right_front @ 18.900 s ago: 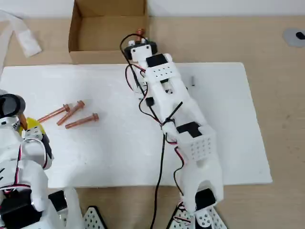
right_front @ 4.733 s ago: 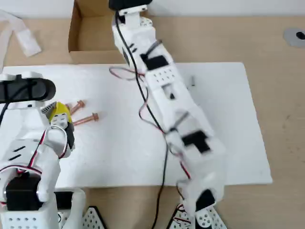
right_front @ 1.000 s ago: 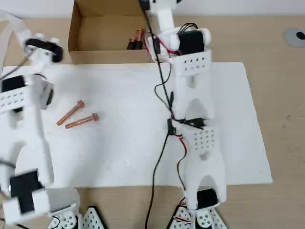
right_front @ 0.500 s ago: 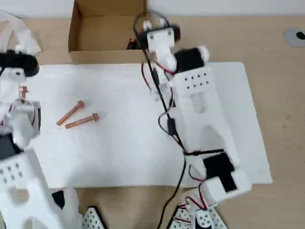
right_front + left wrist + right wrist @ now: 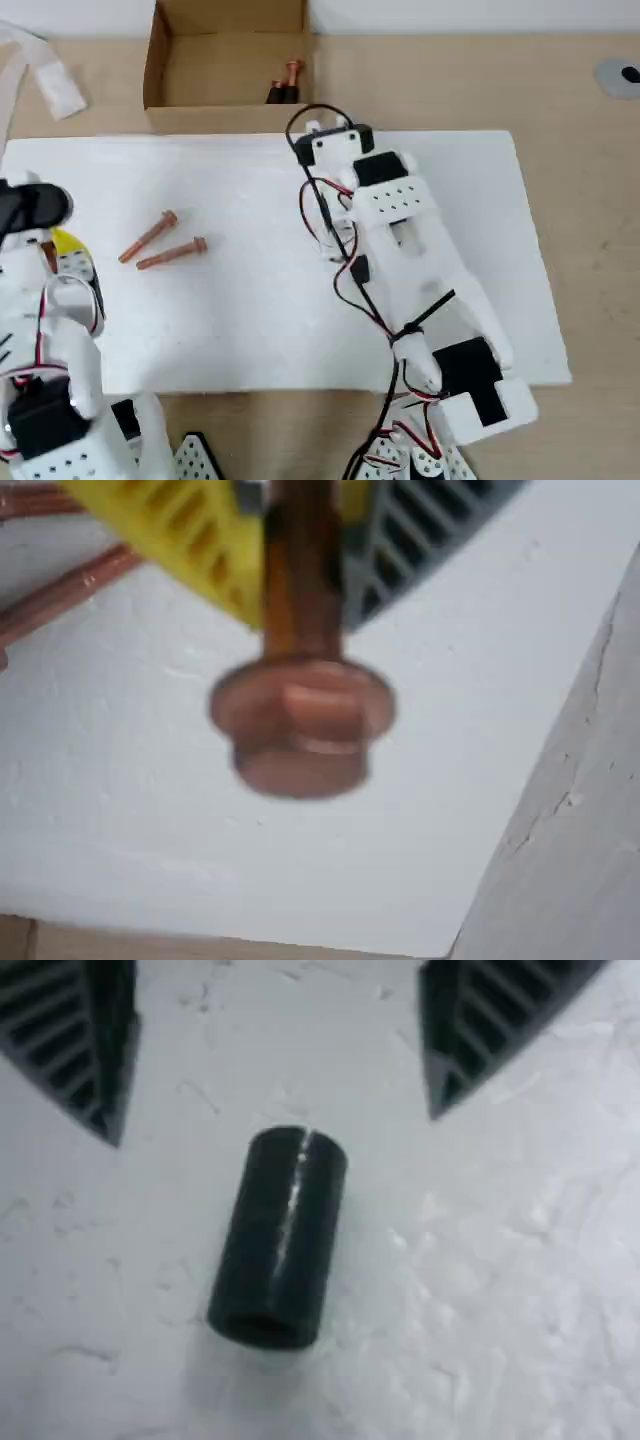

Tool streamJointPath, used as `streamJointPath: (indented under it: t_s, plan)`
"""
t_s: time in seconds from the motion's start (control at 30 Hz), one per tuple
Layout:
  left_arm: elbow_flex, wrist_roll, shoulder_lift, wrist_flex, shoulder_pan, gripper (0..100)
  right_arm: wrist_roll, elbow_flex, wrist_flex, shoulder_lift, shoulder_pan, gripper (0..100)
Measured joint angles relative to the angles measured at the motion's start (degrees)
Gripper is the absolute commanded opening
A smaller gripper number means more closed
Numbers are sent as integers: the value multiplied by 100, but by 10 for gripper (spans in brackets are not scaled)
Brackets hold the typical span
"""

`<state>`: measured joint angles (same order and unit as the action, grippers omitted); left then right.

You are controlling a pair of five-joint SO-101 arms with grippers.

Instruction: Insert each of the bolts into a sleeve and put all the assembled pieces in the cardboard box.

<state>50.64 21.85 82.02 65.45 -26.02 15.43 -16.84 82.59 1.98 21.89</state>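
- The left gripper [image 5: 300, 575] is clamped on a copper bolt [image 5: 303, 720]. The shank is pinched between a yellow finger [image 5: 180, 535] and a dark ribbed one, and the flanged hex head sticks out past the fingertips over the white foam board [image 5: 400, 810].
- In the high view this gripper [image 5: 55, 250] sits at the left edge of the frame, about mid-height. The held bolt shows there as a short copper stub beside the yellow finger.
- The right gripper [image 5: 272, 1100] is spread wide, its two dark ribbed fingers well apart and touching nothing.
- Just past those fingertips, in line with the gap between them, a black sleeve [image 5: 280, 1235] lies on its side on the board. One open end is turned toward the camera.
- In the high view the right arm [image 5: 400, 225] runs from the lower right of centre up to the upper middle of the frame, with its wrist over the board near the top edge.
- Two loose bolts [image 5: 148, 236] lie on the board at left of centre. They are near each other but not touching, both slanted with their heads toward the upper right.
- The cardboard box [image 5: 155, 70] stands at the upper left of centre on the wooden table [image 5: 450, 80], just beyond the board's top edge.
- Assembled pieces [image 5: 283, 84] lie against the box's right wall.
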Motion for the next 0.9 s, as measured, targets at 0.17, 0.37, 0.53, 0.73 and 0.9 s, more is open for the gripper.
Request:
streamJointPath:
  t_s: [0.17,0.37,0.53,0.73,0.9]
  plan:
    - [325,-9,563,0,0,7,0,-510,-466,0,26,231]
    - [545,-9,1222,-9,0,7,0,-923,-958,0,26,231]
    - [668,-9,1600,-18,0,7,0,-1134,-1266,0,26,231]
    - [668,-9,1811,-18,0,7,0,-1380,-1723,0,26,231]
    - [668,-9,1837,-18,0,7,0,-1565,-1969,0,26,231]
